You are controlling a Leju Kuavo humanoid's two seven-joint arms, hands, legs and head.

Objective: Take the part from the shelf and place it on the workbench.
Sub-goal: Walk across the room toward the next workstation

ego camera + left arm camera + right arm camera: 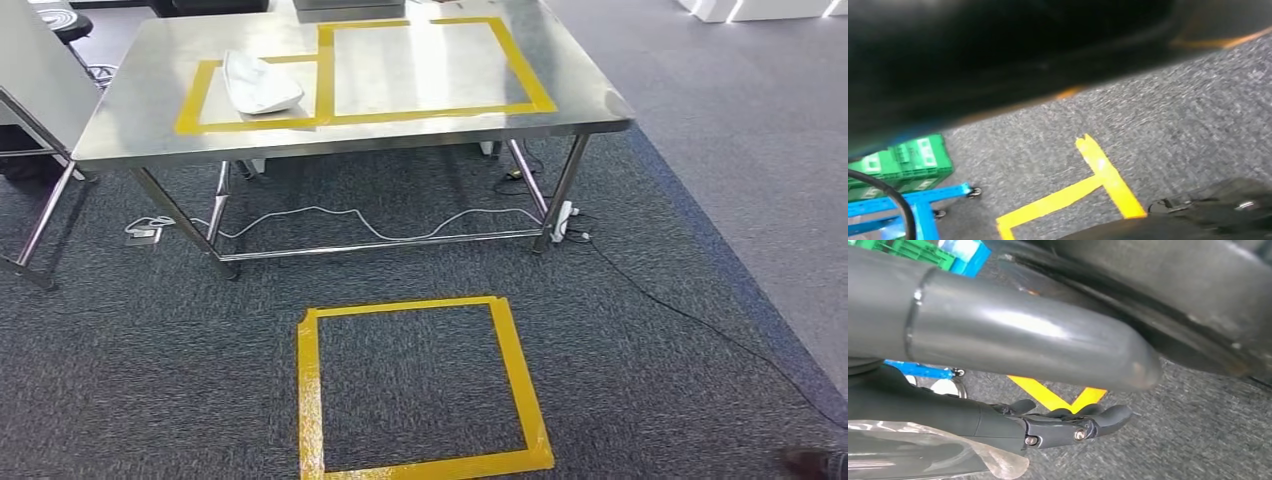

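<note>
1. While the robot faces the steel tabletop (400, 110), the white part (262, 82) lies on it inside the smaller, left-hand yellow tape rectangle (205, 95), its right side close to the strip shared with the larger rectangle (430, 65).
2. The part rests flat on the tabletop with no fingers on it or near it.
3. Left wrist view: grey carpet (1168, 125), a yellow tape corner (1098, 175), a green crate (903, 162) and a blue frame (918, 202); left fingers' state: cannot tell.
4. On the carpet in front of the tabletop lies a yellow tape square (420, 390); a white cable (370, 222) trails under the tabletop.
5. Right wrist view: the right hand (1048, 427) hangs above the carpet, dark fingers (1108, 417) stretched out and slightly apart, clasping nothing, well away from the part.
</note>
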